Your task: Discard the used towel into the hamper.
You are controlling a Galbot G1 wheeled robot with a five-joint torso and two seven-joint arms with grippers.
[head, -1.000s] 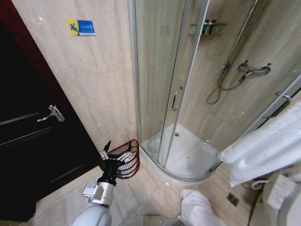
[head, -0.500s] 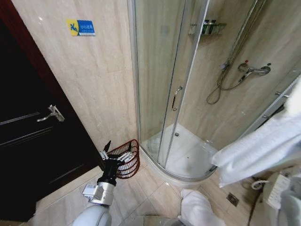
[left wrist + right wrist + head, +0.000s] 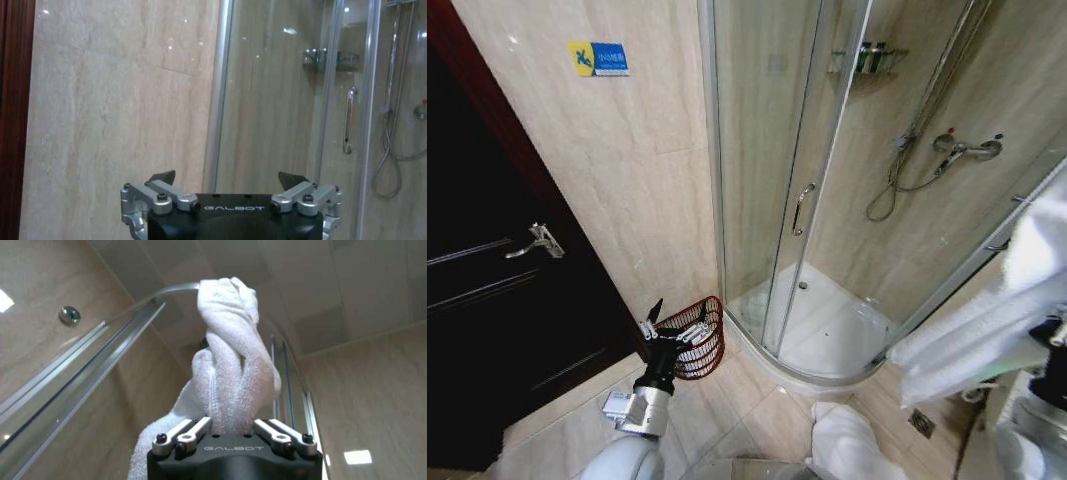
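Note:
The white towel point(image 3: 972, 340) hangs in folds at the right edge of the head view. In the right wrist view my right gripper point(image 3: 227, 429) is shut on it, and the towel point(image 3: 230, 355) rises from the fingers in a twisted rope. The hamper point(image 3: 707, 345), a small reddish-brown wicker basket, stands on the floor against the wall beside the shower's corner, at lower left. My left gripper point(image 3: 672, 322) hovers right in front of the hamper, open and holding nothing. Seen from its own wrist, the left gripper point(image 3: 228, 177) faces the tiled wall.
A curved glass shower enclosure point(image 3: 807, 210) with a raised white tray point(image 3: 827, 335) fills the middle. A dark wooden door point(image 3: 497, 300) is at the left. Another white cloth point(image 3: 847, 445) lies on the tiled floor at the bottom, near a floor drain point(image 3: 922, 423).
The towel at the right has been drawn up and bunched toward the right edge, where the dark wrist of my right arm has come into view. The left arm has stayed still.

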